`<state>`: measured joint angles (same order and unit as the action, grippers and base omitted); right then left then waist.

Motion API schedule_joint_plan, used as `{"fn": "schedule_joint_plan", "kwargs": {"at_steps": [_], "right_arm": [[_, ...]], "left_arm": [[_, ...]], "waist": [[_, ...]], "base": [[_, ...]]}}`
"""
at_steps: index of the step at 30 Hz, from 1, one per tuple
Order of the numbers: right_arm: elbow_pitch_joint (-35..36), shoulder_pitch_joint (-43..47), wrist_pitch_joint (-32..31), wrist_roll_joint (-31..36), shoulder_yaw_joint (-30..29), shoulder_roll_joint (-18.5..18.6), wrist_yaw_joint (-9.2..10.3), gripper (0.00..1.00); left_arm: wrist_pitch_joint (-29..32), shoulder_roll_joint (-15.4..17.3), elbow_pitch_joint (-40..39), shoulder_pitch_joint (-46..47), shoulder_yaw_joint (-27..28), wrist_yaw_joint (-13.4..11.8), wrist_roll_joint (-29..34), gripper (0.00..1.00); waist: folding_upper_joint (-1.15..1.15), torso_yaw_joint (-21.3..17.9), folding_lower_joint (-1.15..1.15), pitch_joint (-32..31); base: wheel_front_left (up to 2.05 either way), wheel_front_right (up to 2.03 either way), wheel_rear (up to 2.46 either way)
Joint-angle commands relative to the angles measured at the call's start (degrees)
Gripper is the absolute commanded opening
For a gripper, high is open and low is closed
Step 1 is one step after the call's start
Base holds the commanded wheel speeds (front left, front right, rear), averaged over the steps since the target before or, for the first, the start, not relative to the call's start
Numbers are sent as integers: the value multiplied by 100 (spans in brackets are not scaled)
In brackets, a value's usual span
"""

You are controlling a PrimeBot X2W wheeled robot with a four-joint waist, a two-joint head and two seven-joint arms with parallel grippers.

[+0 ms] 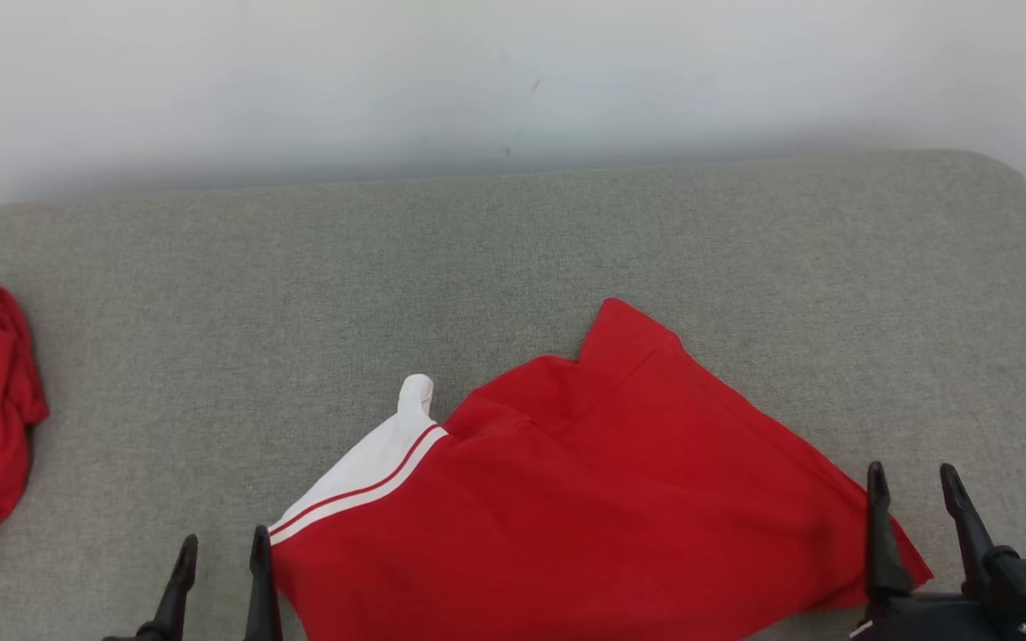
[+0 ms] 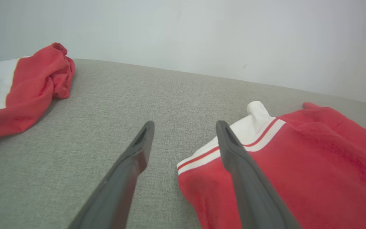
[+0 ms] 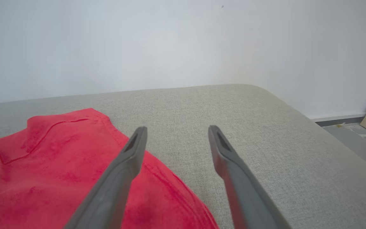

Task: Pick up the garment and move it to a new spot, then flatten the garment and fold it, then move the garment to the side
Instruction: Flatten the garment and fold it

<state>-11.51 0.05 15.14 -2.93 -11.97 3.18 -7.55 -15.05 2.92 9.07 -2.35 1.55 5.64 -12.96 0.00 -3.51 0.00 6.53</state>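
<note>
Located the red cloth garment with a white red-striped band [image 1: 584,481] low on the grey woven-fabric surface [image 1: 513,249], loosely spread with the long axis crosswise, spanning from the left tool [image 1: 223,536] to the right tool [image 1: 912,469]. Found both tools released and empty, the left just beside the white-banded corner, the right astride the plain red corner edge, with neither clearly nearer. Judged a two-tool corner pinch, drawn outward along that axis, as the fitting flattening move.
</note>
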Motion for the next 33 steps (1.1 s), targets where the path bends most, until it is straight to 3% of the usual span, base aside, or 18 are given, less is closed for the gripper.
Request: {"fn": "schedule_joint_plan", "kwargs": {"at_steps": [1, 12, 24, 25, 26, 27, 33], "right_arm": [[142, 32, 10, 12, 122, -30, 13, 100], [204, -47, 10, -325, 840, -36, 13, 100], [84, -188, 10, -434, 1159, -35, 13, 100], [78, -196, 10, -434, 1162, -35, 13, 100], [81, -205, 10, -435, 1161, -35, 13, 100], [93, -211, 9, -435, 1159, -35, 13, 100], [146, -228, 9, -444, 1139, -36, 13, 100]], "left_arm": [[-10, -5, 120, -54, -24, 28, -36, 100], [-10, -1, 933, 195, -149, 168, -114, 100], [-10, 328, 1902, 690, -664, 183, -721, 100], [-10, 363, 1983, 721, -736, 183, -789, 90], [-10, 402, 2019, 782, -790, 183, -829, 30], [-10, 437, 2048, 852, -820, 184, -862, 1], [-10, 646, 2090, 1173, -972, 183, -933, 0]], "waist": [[0, -10, 0, -14], [0, -107, 0, -14], [0, -269, 0, 54], [0, -278, 0, 58], [0, -285, 0, 66], [0, -290, 0, 76], [0, -302, 0, 156]], "base": [[0, 0, 0], [0, 0, 0], [0, 0, 0], [0, 0, 0], [0, 0, 0], [0, 0, 0], [0, 0, 0]]}}
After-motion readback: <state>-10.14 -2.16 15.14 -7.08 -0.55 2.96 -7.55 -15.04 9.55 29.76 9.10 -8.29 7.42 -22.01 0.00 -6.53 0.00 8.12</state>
